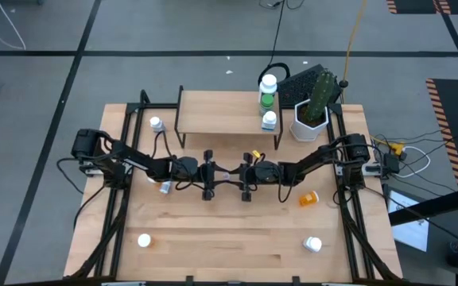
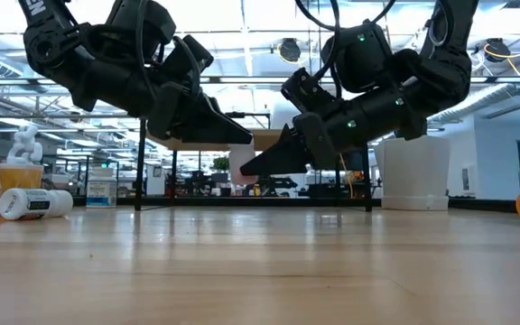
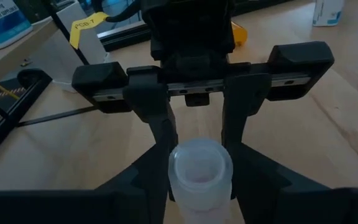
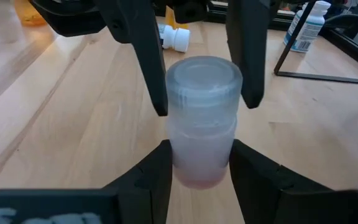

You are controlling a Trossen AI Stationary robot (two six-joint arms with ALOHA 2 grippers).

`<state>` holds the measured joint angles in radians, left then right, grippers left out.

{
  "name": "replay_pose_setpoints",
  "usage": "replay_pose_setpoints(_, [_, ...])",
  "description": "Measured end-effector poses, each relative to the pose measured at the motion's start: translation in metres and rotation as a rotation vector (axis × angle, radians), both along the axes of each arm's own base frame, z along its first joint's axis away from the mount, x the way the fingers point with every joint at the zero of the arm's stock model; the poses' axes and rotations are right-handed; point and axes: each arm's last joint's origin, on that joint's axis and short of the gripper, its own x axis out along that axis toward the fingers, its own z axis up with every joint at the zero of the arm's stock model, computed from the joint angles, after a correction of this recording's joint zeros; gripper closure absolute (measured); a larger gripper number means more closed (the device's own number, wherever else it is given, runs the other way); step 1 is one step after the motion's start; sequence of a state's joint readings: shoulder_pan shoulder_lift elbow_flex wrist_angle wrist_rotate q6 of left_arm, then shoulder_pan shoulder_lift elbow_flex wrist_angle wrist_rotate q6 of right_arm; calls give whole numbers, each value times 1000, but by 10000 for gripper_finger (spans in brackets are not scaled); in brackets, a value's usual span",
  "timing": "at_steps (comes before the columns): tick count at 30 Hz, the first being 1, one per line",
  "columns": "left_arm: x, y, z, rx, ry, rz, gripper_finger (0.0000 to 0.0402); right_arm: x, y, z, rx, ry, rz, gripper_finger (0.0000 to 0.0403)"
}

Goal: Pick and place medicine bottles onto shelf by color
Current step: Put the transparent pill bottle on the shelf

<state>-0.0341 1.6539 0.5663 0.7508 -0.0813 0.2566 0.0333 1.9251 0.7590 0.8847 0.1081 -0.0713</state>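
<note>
A white medicine bottle [image 4: 201, 118] is held upright in the air over the table's middle, its cap [image 3: 201, 168] end up. My left gripper [image 1: 223, 171] and right gripper [image 1: 237, 171] meet tip to tip there, both shut on this bottle. In the low view it shows between the fingertips. The shelf [image 1: 213, 111] stands at the far side. A green bottle [image 1: 267, 100] and two white ones [image 1: 269, 120] stand on its right end. Loose bottles lie on the table: white ones [image 1: 165, 187] [image 1: 144, 240] [image 1: 313, 244] [image 1: 156, 123] and an orange one [image 1: 309, 199]. My left gripper pinches the bottle's cap end [image 4: 204, 78] between its two fingers [image 4: 151, 68], coming nearly level from the table's left, across the bottle. The bottle is clear of the table. My right gripper pinches the bottle's body near its bottom end [image 4: 199, 163] between its two fingers [image 4: 157, 174], coming nearly level from the table's right, across the bottle.
A white cactus planter [image 1: 310, 119] stands right of the shelf at the far right corner. Black frame rails run along the table's left and right edges. Bare wood lies near the table's near edge, between the two white bottles there.
</note>
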Motion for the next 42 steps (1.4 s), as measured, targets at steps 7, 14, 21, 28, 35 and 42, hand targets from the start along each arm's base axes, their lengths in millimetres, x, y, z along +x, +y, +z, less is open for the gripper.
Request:
replay_pose_setpoints(7, [0,0,0,0,3,1,245,-3,-1,-1,-4,-15,-30,238])
replay_pose_setpoints(14, [0,7,-1,-56,5,52,255,-8,-4,-2,-38,-2,-124,180])
replay_pose_setpoints(21, [-1,15,5,-92,-23,115,248,-33,0,8,84,62,-152,166])
replay_pose_setpoints(28, [30,31,46,-82,68,205,246,-66,12,8,280,123,-114,180])
replay_pose_setpoints(35, [57,70,116,-41,29,292,246,-84,18,-2,263,135,-164,190])
replay_pose_setpoints(42, [64,135,164,-17,-71,366,245,-84,18,-2,251,120,-170,190])
